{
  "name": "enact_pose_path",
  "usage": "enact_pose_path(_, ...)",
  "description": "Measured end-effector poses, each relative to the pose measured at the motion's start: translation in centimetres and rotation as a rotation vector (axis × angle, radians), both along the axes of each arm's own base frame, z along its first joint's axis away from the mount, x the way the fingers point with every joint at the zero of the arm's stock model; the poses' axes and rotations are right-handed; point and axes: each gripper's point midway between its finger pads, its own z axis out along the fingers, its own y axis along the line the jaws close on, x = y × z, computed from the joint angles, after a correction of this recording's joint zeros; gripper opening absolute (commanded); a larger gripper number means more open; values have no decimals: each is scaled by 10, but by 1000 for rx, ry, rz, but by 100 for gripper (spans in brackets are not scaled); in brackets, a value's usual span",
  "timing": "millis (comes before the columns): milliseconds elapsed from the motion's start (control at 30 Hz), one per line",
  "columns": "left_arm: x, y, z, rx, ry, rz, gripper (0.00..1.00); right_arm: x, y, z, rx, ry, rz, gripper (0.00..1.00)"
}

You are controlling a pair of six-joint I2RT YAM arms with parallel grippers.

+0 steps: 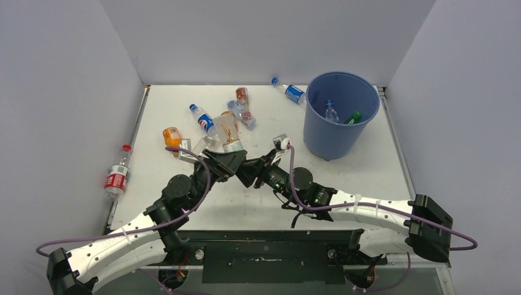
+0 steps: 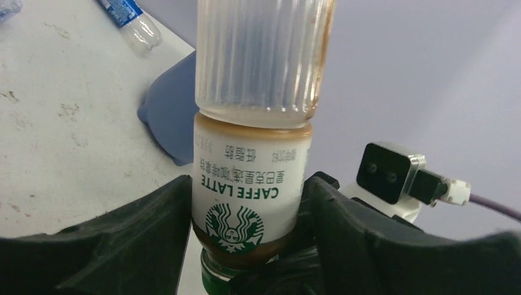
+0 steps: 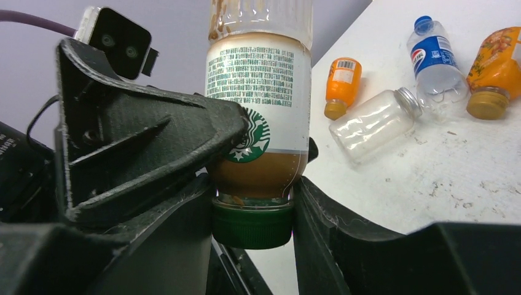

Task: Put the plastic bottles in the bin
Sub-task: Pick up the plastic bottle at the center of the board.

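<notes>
both arms meet over the table (image 1: 368,178) centre. left gripper (image 2: 246,206) clamps the latte bottle (image 2: 258,61), cap down, at its label; right gripper (image 3: 252,209) pinches its neck. bin (image 1: 319,132) stands far right; loose bottles (image 1: 204,121) lie behind.

My white left arm (image 1: 117,243) and white right arm (image 1: 368,212) both reach forward and bend inward, wrists nearly meeting at mid-table. My black two-finger left gripper (image 2: 246,206) clamps the label of an upended clear ribbed coffee bottle (image 2: 258,92). My black two-finger right gripper (image 3: 253,206) closes on its neck and green cap from the opposite side.
</notes>
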Motion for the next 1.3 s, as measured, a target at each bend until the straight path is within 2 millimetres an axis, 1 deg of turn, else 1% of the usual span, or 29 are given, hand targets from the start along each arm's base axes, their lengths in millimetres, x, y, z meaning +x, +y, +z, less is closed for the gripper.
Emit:
enact_pose_path(67, -1, -1, -1, 18, -9, -3, 99, -1, -1, -3, -20, 3, 3, 5)
enact_pose_path(100, -1, 0, -1, 32, -16, 2, 97, -1, -3, -6, -35, 5, 2, 5)
enact_pose_path(167, -1, 4, -2, 69, -24, 15, 96, -3, -9, -12, -83, 8, 0, 5)
enact_pose_path(233, -2, 15, 3, 139, -60, 48, 96, -5, -21, -15, -142, 11, -6, 5)
enact_pose_path(267, -3, 22, 7, 180, -87, 64, 96, -6, -28, -13, -169, 11, -10, 5)
enact_pose_path(367, -9, 48, 32, 335, -222, 118, 96, -5, -53, -3, -249, 10, -32, 5)
enact_pose_path(467, -16, 71, 67, 546, -387, 162, 96, -3, -80, 12, -328, 20, -56, 5)
enact_pose_path(533, -19, 78, 89, 691, -492, 164, 96, -3, -95, 20, -379, 31, -60, 5)
enact_pose_path(600, -23, 74, 100, 844, -611, 116, 96, -4, -107, 21, -438, 50, -58, 5)
enact_pose_path(633, -26, 67, 98, 940, -695, 65, 96, -7, -111, 19, -476, 63, -44, 5)
enact_pose_path(667, -29, 61, 90, 1024, -759, 15, 96, -11, -114, 17, -506, 71, -26, 5)
enact_pose_path(800, -33, 40, 36, 1350, -959, -194, 96, -25, -124, 5, -621, 110, 37, 5)
enact_pose_path(867, -32, 32, 20, 1472, -1043, -269, 96, -32, -128, 1, -656, 124, 69, 5)
enact_pose_path(967, -32, 20, 9, 1600, -1168, -332, 96, -43, -130, -3, -688, 146, 124, 5)
enact_pose_path(1067, -39, 6, 1, 1689, -1321, -369, 96, -49, -126, -9, -710, 171, 172, 5)
enact_pose_path(1167, -47, -8, -5, 1739, -1441, -396, 96, -53, -120, -19, -733, 202, 214, 5)
enact_pose_path(1300, -46, -22, -8, 1790, -1527, -404, 96, -57, -113, -29, -750, 234, 262, 5)
